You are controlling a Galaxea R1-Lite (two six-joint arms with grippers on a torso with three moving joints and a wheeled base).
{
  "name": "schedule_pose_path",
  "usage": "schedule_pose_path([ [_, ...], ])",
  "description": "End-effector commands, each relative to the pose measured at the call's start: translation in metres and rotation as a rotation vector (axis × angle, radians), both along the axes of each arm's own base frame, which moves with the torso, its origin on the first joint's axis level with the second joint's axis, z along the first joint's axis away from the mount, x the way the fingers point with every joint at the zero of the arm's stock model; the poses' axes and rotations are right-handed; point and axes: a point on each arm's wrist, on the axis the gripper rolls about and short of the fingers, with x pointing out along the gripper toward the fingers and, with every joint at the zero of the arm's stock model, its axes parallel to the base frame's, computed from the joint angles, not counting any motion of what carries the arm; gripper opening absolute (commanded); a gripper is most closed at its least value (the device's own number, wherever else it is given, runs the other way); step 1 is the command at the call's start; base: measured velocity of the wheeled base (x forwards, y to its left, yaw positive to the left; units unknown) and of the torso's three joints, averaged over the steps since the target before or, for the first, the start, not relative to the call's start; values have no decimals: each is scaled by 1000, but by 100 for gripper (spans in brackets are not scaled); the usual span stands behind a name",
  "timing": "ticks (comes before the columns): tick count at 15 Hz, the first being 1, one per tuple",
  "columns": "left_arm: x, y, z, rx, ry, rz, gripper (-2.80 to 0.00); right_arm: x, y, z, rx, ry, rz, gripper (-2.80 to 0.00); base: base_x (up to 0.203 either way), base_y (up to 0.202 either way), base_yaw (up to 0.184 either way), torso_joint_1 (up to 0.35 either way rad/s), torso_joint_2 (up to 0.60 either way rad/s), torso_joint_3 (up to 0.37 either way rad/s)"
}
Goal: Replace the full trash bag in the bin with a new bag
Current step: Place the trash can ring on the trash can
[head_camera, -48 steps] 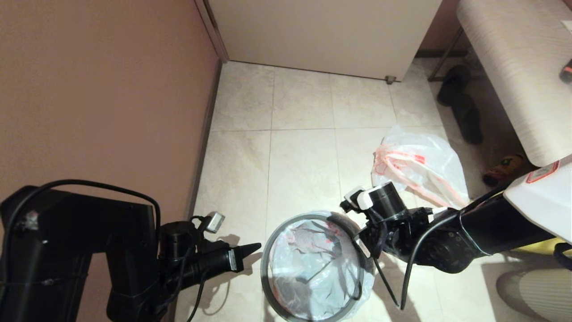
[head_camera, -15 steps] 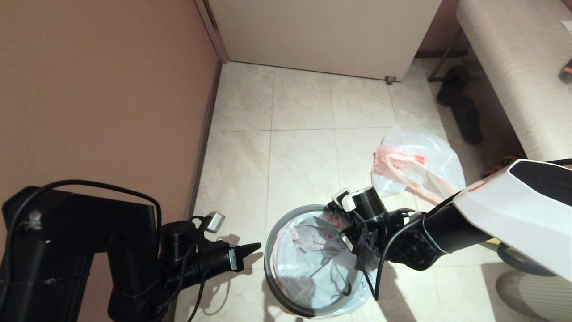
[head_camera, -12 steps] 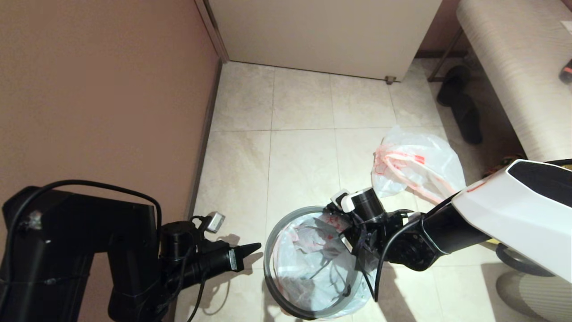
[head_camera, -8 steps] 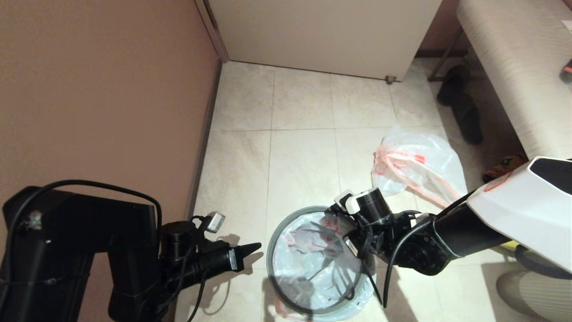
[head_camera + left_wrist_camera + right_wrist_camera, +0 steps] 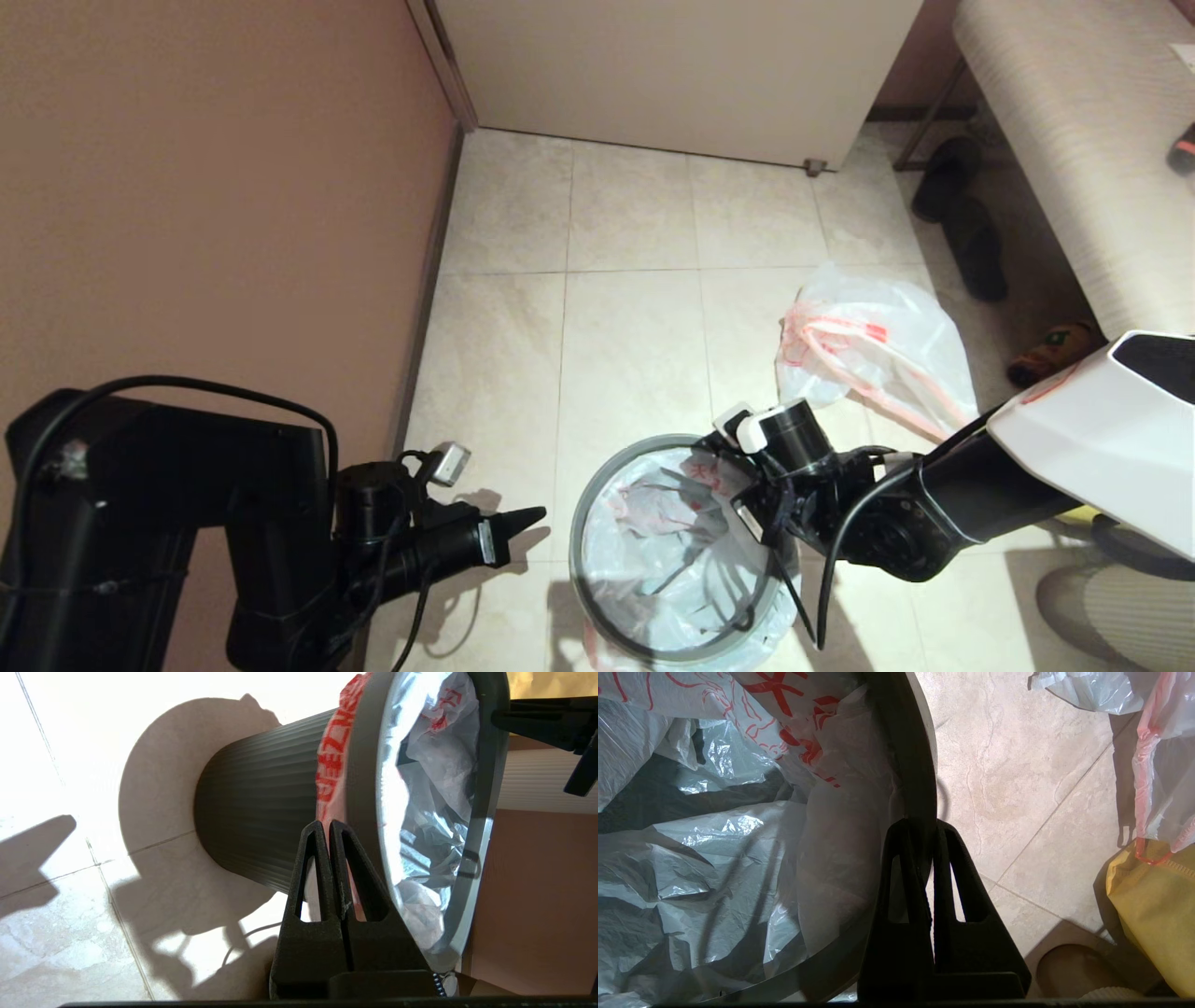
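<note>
The bin [image 5: 581, 509] stands on the tiled floor near me, its grey hoop [image 5: 362, 765] sitting on top. The new bag [image 5: 653, 551] lines it, limp and crumpled, with its red-printed hem hanging outside under the hoop. My right gripper [image 5: 754, 523] is at the bin's right edge, shut on the hoop [image 5: 915, 765]. The full trash bag [image 5: 873, 345] lies on the floor beyond and to the right of the bin. My left gripper [image 5: 532, 516] hovers just left of the bin, shut and holding nothing, its tips [image 5: 325, 823] short of the ribbed wall [image 5: 252, 812].
A brown wall runs along the left and a white door [image 5: 672, 65] closes the back. A pale bench [image 5: 1083, 140] stands at the right with dark shoes [image 5: 962, 224] beneath it. A yellow fabric bag [image 5: 1153, 905] lies close by the right arm.
Over the last second my right gripper has shifted right and slightly nearer, and the hoop and bin have moved with it. The left arm has stayed still.
</note>
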Motion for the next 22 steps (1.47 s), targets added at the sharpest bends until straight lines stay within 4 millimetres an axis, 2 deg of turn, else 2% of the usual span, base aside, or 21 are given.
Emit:
schedule_pose_path([
  [1,2,0,4,-13,-43,-2,-280,3,0,-8,-7,7,-2,-280,0,0,0,0,0,0],
  [8,2,0,4,-13,-43,-2,-280,-2,13,-18,2,12,34,-280,0,0,0,0,0,0],
  [10,2,0,3,-12,-41,-1,-280,-4,13,-12,10,-1,36,-280,0,0,0,0,0,0],
  [12,2,0,3,-12,-42,0,-280,-9,10,7,31,-36,38,-280,0,0,0,0,0,0],
  [13,2,0,3,-12,-41,0,-280,-14,6,10,27,-34,38,-280,0,0,0,0,0,0],
  [18,2,0,3,-12,-40,0,-280,-25,-7,10,11,-14,25,-280,0,0,0,0,0,0],
  [22,2,0,3,-12,-41,0,-280,-18,-14,0,-5,10,5,-280,0,0,0,0,0,0],
])
